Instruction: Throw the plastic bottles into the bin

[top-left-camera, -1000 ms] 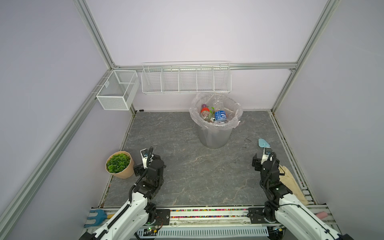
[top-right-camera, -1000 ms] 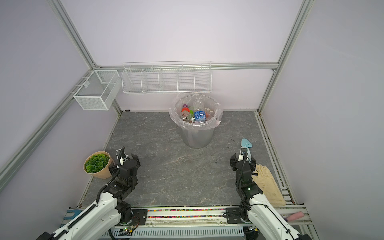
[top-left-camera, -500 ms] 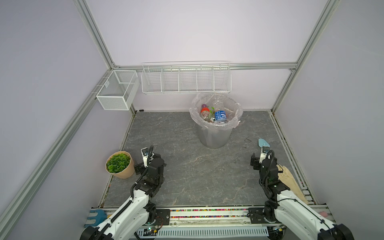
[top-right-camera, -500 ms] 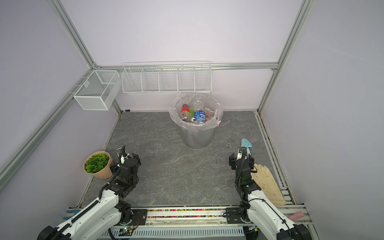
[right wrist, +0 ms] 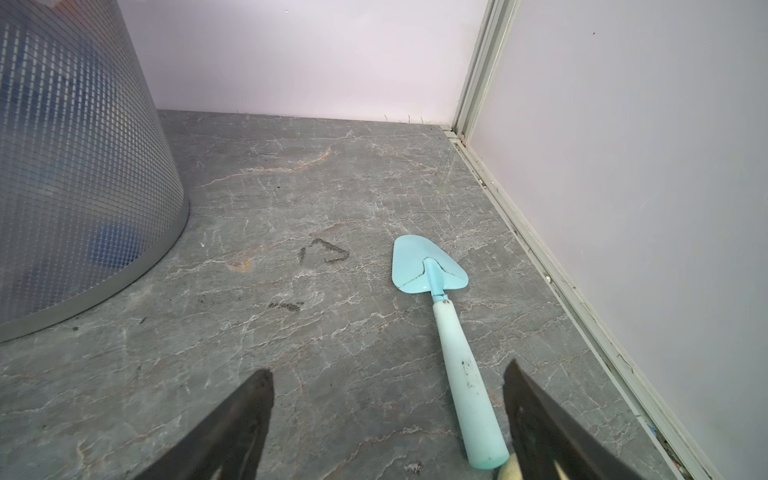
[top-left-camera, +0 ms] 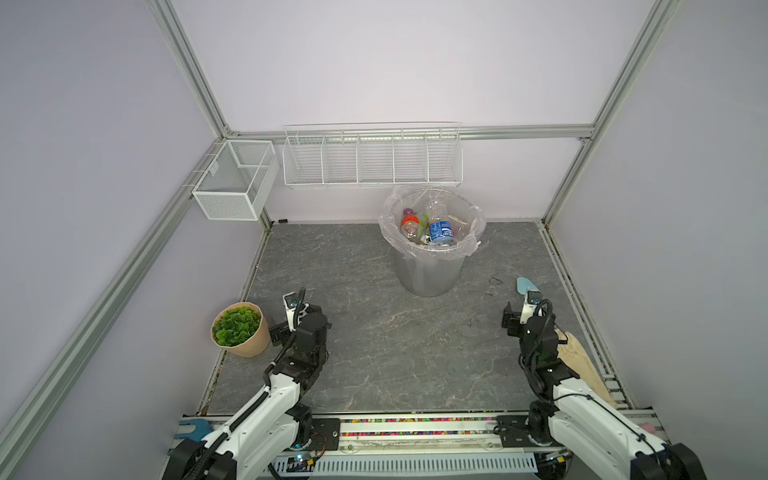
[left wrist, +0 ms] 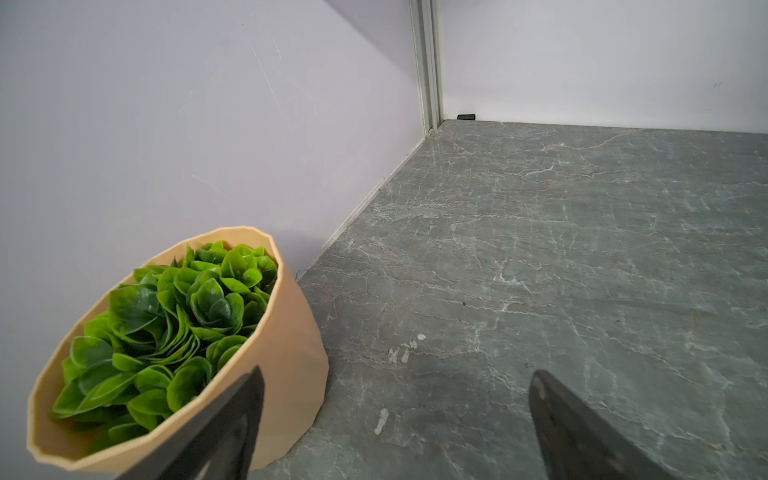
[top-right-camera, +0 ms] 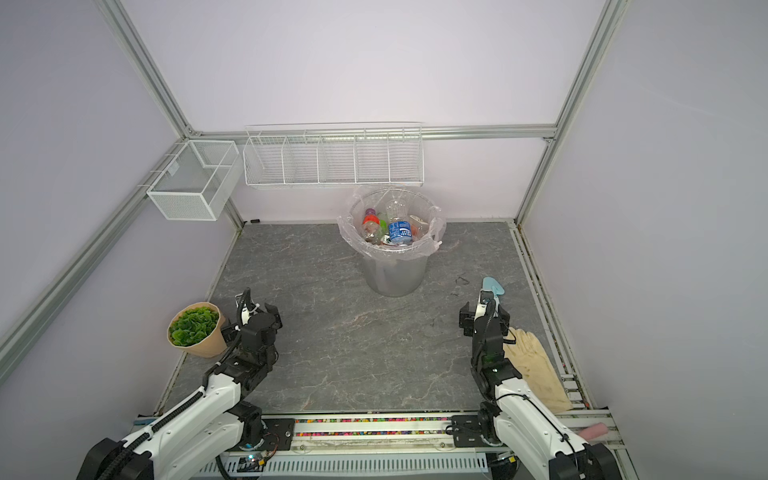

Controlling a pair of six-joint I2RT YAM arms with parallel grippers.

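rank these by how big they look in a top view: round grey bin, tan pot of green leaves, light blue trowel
1. round grey bin
2. tan pot of green leaves
3. light blue trowel, clearly smallest, though only its blade is visible

Was a robotics lab cell, lilac panels in aluminium framing, two robot arms bolted to a front rail, marbled tabletop.

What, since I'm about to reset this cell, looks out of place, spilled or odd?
Nothing is spilled: the plastic bottles lie inside the bin. Only dark smudges mark the floor between the bin and the blue trowel, which lies loose beside the beige gloves.
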